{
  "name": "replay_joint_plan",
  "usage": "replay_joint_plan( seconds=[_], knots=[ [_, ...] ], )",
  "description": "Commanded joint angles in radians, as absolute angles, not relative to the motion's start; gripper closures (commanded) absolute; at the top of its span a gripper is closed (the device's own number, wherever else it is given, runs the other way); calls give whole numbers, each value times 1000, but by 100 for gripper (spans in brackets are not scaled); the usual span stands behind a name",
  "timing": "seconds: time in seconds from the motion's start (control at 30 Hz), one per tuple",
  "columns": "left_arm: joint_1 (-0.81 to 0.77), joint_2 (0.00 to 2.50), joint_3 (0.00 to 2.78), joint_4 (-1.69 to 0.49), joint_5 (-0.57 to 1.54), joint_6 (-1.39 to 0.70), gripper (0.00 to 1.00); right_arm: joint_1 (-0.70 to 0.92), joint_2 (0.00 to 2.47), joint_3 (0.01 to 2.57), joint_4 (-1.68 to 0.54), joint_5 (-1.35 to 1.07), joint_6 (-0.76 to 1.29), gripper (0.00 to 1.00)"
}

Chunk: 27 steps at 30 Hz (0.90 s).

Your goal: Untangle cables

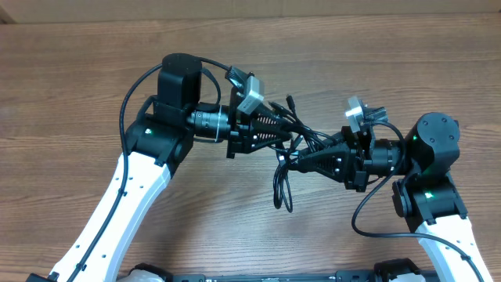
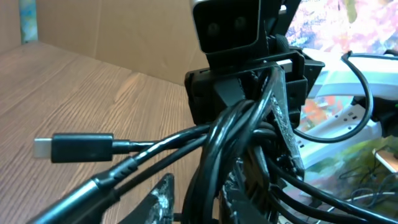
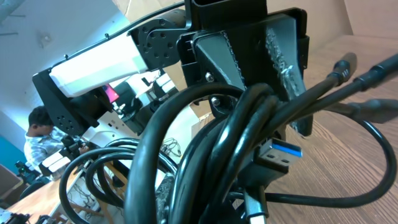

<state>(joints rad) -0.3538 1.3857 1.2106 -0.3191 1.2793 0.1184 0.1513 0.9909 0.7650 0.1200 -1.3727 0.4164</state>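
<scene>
Overhead: your left end effector (image 1: 270,131) and right end effector (image 1: 301,160) face each other tip to tip. The right is closed and the left is still closing on the cables (image 1: 293,145), a black bunch held above the table (image 1: 78,78). The bunch sits between the two tips, equally near both arms. Its long axis runs from the left tip down toward the right one, and a slack loop (image 1: 282,192) hangs below the bunch. So any pull apart would go along that line.

Left wrist: the cables (image 2: 230,143) fill the middle, wrapped over a finger (image 2: 283,121) of the opposite arm. One plug (image 2: 81,148) sticks out left of the bunch. You cannot trace which cord crosses which.

Right wrist: the cables (image 3: 205,143) coil tightly, with a blue-tongued plug (image 3: 280,152) just right of them. Your own fingers are mostly hidden behind the cords.
</scene>
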Motion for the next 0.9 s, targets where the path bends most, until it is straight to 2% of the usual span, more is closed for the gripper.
replay_joint_plan(
  seconds=[0.0, 0.1, 0.23, 0.37, 0.43, 0.6, 0.63, 0.67, 0.7, 0.73, 0.77, 0.87],
  knots=[
    [-363, 1365, 1225, -318, 1276, 96, 72, 156, 983, 785, 131, -1390, 419, 92],
    [-375, 1365, 1225, -318, 1276, 97, 65, 156, 983, 785, 134, -1390, 419, 92],
    [-403, 1365, 1225, -317, 1275, 97, 61, 156, 983, 785, 157, -1390, 419, 91],
    [-409, 1365, 1225, -317, 1272, 97, 74, 156, 983, 785, 156, -1390, 419, 91],
    [-403, 1365, 1225, -316, 1271, 97, 96, 156, 983, 785, 156, -1390, 419, 91],
    [-394, 1365, 1225, -316, 1230, 49, 96, 156, 983, 785, 154, -1390, 419, 90],
    [-390, 1365, 1225, -316, 1191, 7, 96, 156, 983, 785, 151, -1389, 419, 86],
    [-385, 1365, 1225, -316, 1165, -20, 96, 156, 983, 785, 151, -1389, 419, 72],
    [-379, 1365, 1225, -316, 1127, -66, 96, 156, 985, 785, 149, -1384, 419, 37],
    [-373, 1365, 1225, -315, 1103, -98, 96, 156, 985, 785, 148, -1379, 419, 15],
    [-365, 1365, 1225, -316, 1080, -136, 96, 156, 989, 785, 138, -1352, 419, 0],
    [-337, 1365, 1225, -317, 1054, -215, 96, 156, 1000, 785, 49, -1231, 419, 0]
  ],
)
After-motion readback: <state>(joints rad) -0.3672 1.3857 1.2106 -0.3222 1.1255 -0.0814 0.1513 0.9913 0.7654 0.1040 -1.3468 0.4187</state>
